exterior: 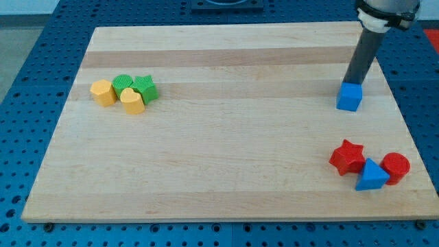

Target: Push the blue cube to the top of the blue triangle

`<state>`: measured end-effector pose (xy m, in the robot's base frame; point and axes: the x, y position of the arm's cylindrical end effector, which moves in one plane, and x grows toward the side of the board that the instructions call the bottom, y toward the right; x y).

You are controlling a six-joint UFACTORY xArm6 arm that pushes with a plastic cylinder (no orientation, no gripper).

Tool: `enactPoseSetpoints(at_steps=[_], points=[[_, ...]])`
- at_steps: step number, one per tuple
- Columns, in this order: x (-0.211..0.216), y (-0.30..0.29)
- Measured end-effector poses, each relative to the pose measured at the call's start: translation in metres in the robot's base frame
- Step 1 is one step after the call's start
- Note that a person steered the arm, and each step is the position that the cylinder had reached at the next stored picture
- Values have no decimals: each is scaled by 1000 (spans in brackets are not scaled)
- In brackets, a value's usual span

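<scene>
The blue cube [350, 96] sits near the view's right edge of the wooden board, in the upper half. My tip [352, 81] rests right at the cube's top side, touching or nearly touching it. The blue triangle [371, 175] lies near the view's bottom right, well below the cube. It is wedged between a red star [347, 156] on its left and a red cylinder [396, 168] on its right.
A cluster at the view's upper left holds a yellow hexagon-like block [103, 92], a yellow heart [132, 101], a green cylinder [123, 84] and a green star-like block [145, 88]. The board's right edge [405, 123] runs close to the cube.
</scene>
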<state>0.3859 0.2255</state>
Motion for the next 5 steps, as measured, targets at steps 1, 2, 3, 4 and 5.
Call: enactPoseSetpoints(at_steps=[1,2,3,4,5], points=[[0,-6],[0,-11],[4,-13],[20,-13],[37,-13]])
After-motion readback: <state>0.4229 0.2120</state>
